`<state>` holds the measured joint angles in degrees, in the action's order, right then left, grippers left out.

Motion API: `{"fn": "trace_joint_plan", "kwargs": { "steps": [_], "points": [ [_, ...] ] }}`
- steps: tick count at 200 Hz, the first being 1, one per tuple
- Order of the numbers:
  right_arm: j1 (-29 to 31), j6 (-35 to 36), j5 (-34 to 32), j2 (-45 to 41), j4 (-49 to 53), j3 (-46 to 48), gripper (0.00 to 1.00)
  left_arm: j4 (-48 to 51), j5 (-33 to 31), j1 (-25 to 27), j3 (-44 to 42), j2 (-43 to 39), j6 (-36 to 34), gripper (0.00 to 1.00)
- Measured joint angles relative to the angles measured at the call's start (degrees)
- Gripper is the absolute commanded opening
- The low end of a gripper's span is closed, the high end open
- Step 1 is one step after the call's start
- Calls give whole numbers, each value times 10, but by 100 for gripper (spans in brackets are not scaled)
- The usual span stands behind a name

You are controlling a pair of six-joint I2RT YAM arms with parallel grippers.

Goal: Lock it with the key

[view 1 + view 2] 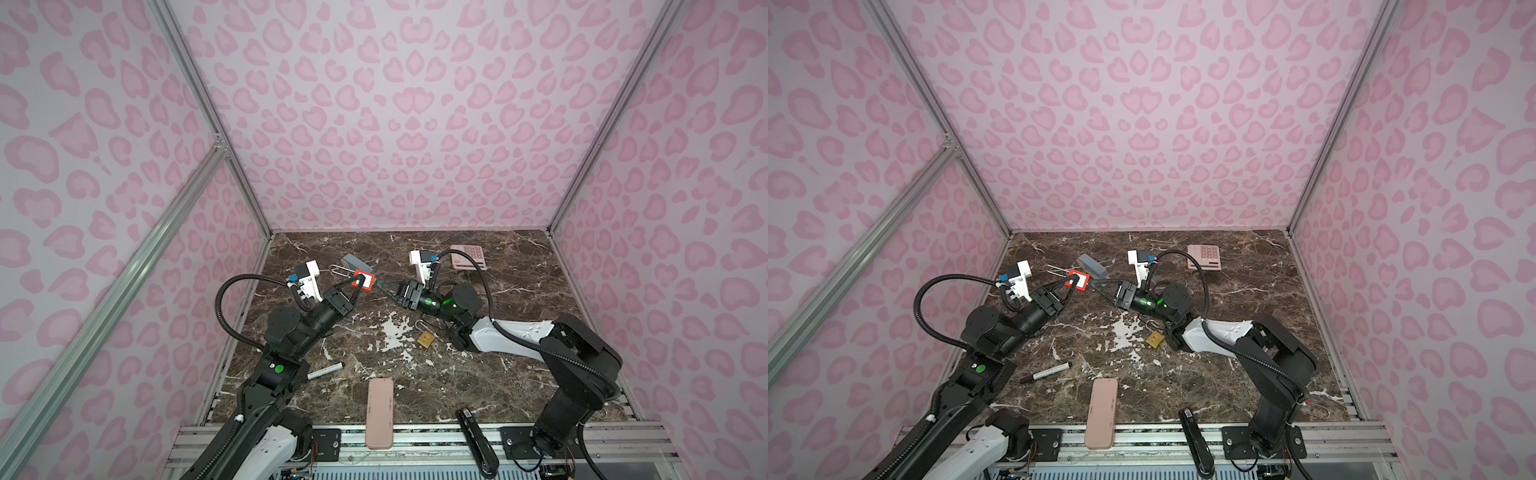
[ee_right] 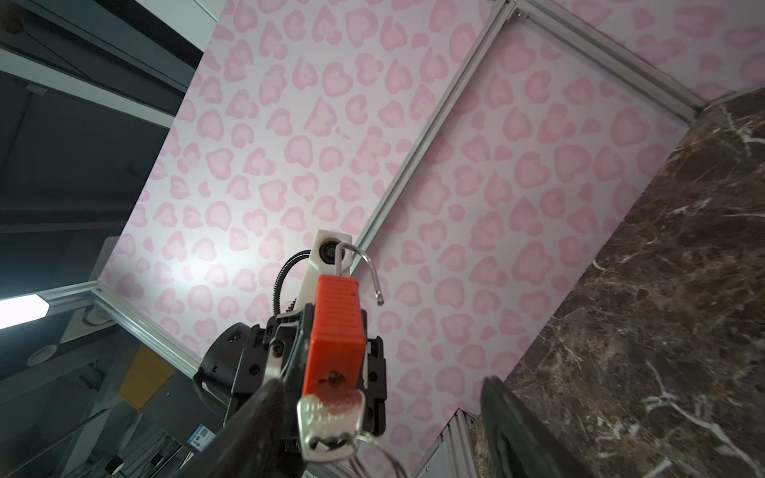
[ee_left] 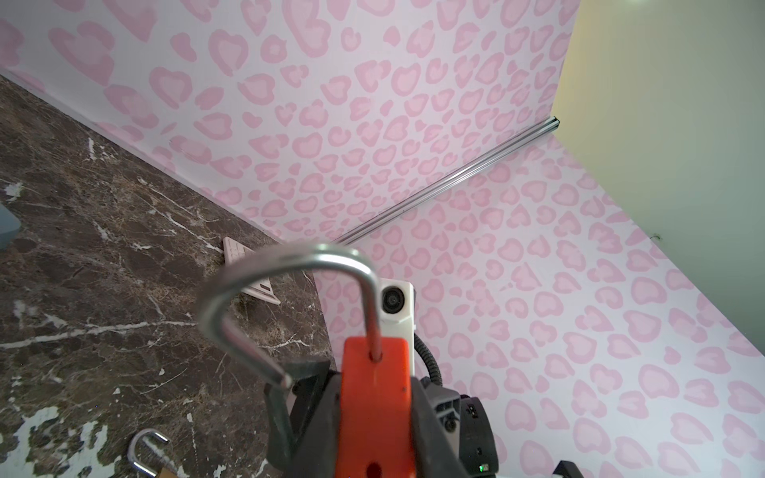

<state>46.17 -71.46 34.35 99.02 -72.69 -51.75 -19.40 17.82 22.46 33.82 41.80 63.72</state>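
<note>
My left gripper (image 1: 358, 286) (image 1: 1073, 285) is shut on a red padlock (image 1: 363, 279) (image 1: 1079, 280) held above the marble table. In the left wrist view the padlock (image 3: 374, 405) sits clamped between the fingers (image 3: 318, 397). Its steel shackle (image 3: 285, 265) is swung open, with the free end out of the body. A silver key (image 2: 331, 422) sticks in the keyhole at the padlock's (image 2: 335, 331) lower end, a wire ring hanging from it. My right gripper (image 2: 381, 389) (image 1: 376, 284) is open. Its fingers (image 2: 256, 426) stand on either side of the key, apart from it.
A brass padlock (image 1: 426, 338) (image 3: 149, 451) lies on the table under the right arm. A pink calculator (image 1: 468, 257) is at the back right, and a grey block (image 1: 355, 264) lies behind the red padlock. A marker (image 1: 326, 370), a pink case (image 1: 378, 411) and a black stapler (image 1: 476, 440) lie near the front edge.
</note>
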Motion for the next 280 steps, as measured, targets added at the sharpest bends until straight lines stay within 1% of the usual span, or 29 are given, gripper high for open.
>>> {"fn": "trace_joint_plan", "kwargs": {
  "steps": [15, 28, 71, 118, 130, 141, 166, 170, 172, 175, 186, 209, 220, 227, 251, 280],
  "points": [
    [0, -14, 0, 4, -20, -5, 73, -3, 0, 1, 0, 0, 0, 18],
    [1, -25, -1, 5, -30, -11, 69, -5, 0, 1, 0, 0, 0, 18],
    [19, -36, 0, 21, -41, -30, 60, -17, 2, 2, 0, 0, 0, 18],
    [26, -42, 2, 30, -41, -40, 42, -19, 3, 4, -8, 0, 0, 18],
    [26, -43, 2, 30, -41, -40, 39, -19, 3, 4, -11, -1, 0, 19],
    [26, -44, 2, 30, -40, -42, 33, -19, 3, 4, -13, -1, 1, 21],
    [26, -51, 2, 34, -41, -43, 21, -23, 3, 4, -15, -3, 0, 35],
    [26, -50, 2, 35, -41, -43, 19, -23, 2, 4, -15, -3, 1, 35],
    [27, -49, 2, 35, -41, -43, 19, -24, 2, 4, -16, -4, 1, 39],
    [27, -50, 2, 35, -41, -43, 18, -24, 2, 4, -16, -4, 1, 41],
    [27, -50, 2, 36, -41, -43, 16, -24, 1, 4, -16, -7, 1, 47],
    [25, -55, 2, 36, -42, -43, 15, -23, -3, 4, -17, -14, 0, 65],
    [24, -55, 2, 35, -41, -43, 15, -23, -6, 4, -19, -19, 0, 76],
    [22, -55, 2, 33, -41, -41, 15, -23, -10, 4, -21, -23, -2, 81],
    [13, -57, 2, 19, -42, -31, 14, -14, -18, 4, -25, -40, -7, 86],
    [4, -59, 2, 3, -41, -13, 14, -10, -23, -5, -26, -57, -15, 87]
  ]
}}
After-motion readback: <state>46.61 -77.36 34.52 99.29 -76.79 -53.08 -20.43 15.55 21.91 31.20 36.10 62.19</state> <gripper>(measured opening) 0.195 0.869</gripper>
